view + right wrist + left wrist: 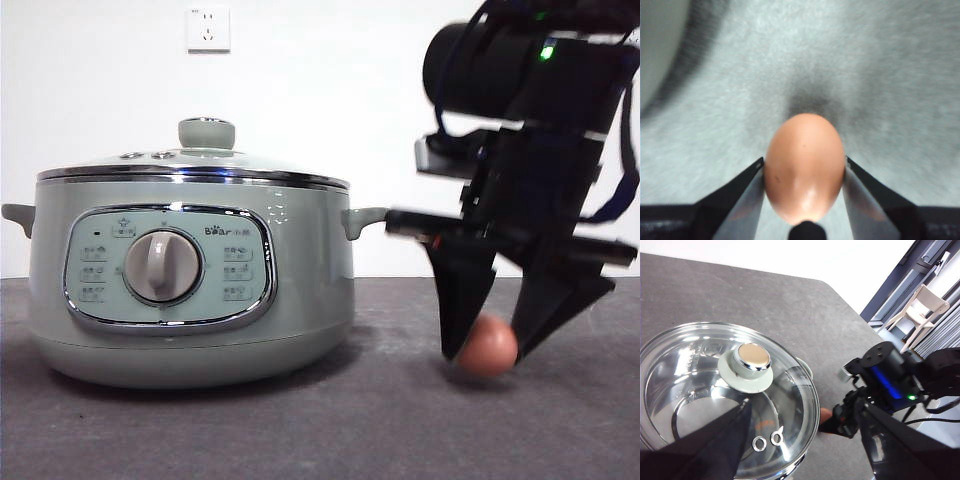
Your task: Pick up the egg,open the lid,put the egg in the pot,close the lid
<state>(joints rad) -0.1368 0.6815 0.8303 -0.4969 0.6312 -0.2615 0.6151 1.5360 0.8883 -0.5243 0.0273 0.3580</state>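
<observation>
Front view shows the right end effector (487,350) low at the right of the frame, with its two black jaws on each side of the egg (487,346). The egg sits down by the grey desk (300,430), well apart from the pot (190,290), which fills the left half of the frame. In the right wrist view the jaws press on both sides of the egg (805,167), so it looks clamped. A dark shadow lies on the desk past the egg, so it may be just off the desk.

The lid (195,165) is on the pot, closed. In the left wrist view the left end effector (805,440) hangs over the lid (715,390), near its green knob (747,367), with its jaws apart and holding nothing.

I think the step is picking up the egg. Next the left end effector needs to grip the knob and lift the lid, so the egg can go in the pot.
</observation>
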